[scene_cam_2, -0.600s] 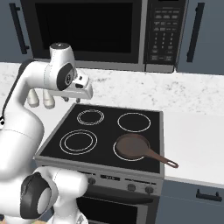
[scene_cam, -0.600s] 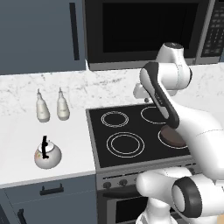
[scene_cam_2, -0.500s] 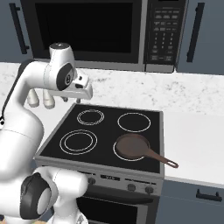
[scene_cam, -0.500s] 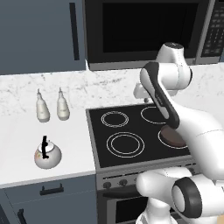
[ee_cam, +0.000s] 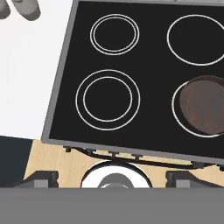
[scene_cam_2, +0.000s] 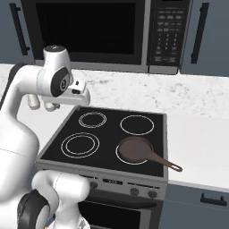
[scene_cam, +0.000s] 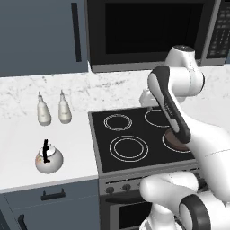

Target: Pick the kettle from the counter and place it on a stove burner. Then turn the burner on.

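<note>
The small silvery kettle (scene_cam: 48, 158) with its black handle stands on the white counter (scene_cam: 18, 134), left of the black cooktop (scene_cam: 103, 157) and near the front edge. The large double-ring stove burner (scene_cam: 129, 148) (scene_cam_2: 80, 144) (ee_cam: 108, 99) at the cooktop's front left is bare. My gripper (ee_cam: 113, 177) hangs high over the cooktop, looking straight down on it. Its two dark fingertips (ee_cam: 41, 177) stand far apart, open with nothing between them. The hand (scene_cam: 146, 98) is well to the right of the kettle and far from it.
A brown pan (scene_cam_2: 134, 150) (ee_cam: 203, 105) covers the front right burner, handle pointing right. Two slim white bottles (scene_cam: 43, 110) stand on the counter behind the kettle. Knobs (scene_cam_2: 134, 191) line the stove front. A microwave (scene_cam: 148, 31) hangs above the cooktop.
</note>
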You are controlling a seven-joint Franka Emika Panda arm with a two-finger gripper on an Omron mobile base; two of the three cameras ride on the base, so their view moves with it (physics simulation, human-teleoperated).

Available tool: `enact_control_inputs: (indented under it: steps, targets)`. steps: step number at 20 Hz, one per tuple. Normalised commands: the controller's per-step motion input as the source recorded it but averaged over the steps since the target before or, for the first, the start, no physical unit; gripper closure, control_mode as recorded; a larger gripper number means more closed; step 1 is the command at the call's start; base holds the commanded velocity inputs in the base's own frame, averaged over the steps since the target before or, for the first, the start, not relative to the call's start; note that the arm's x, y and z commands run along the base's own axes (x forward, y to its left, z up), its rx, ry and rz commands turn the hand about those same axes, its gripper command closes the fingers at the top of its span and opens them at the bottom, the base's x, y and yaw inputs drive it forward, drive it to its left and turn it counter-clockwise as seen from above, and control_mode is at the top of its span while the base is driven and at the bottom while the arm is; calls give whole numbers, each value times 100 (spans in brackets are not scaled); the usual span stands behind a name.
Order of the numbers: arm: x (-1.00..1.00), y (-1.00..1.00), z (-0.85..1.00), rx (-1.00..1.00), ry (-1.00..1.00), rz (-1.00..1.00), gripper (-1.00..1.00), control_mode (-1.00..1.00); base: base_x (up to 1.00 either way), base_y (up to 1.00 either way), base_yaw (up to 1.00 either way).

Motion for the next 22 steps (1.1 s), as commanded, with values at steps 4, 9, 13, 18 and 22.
enact_control_inputs:
  steps: [4, 9, 13, 18, 22]
  targets:
    - [-72, 14, -2, 0, 0, 10, -100, -100, 0, 0, 0]
    - [-49, 10, 0, 0, 0, 6, -100, -100, 0, 0, 0]
    - [-33, 4, 0, 0, 0, 2, -100, -100, 0, 0, 0]
    - [-31, 4, 0, 0, 0, 1, -100, -100, 0, 0, 0]
    - [-22, 9, 0, 0, 0, 1, -100, -100, 0, 0, 0]
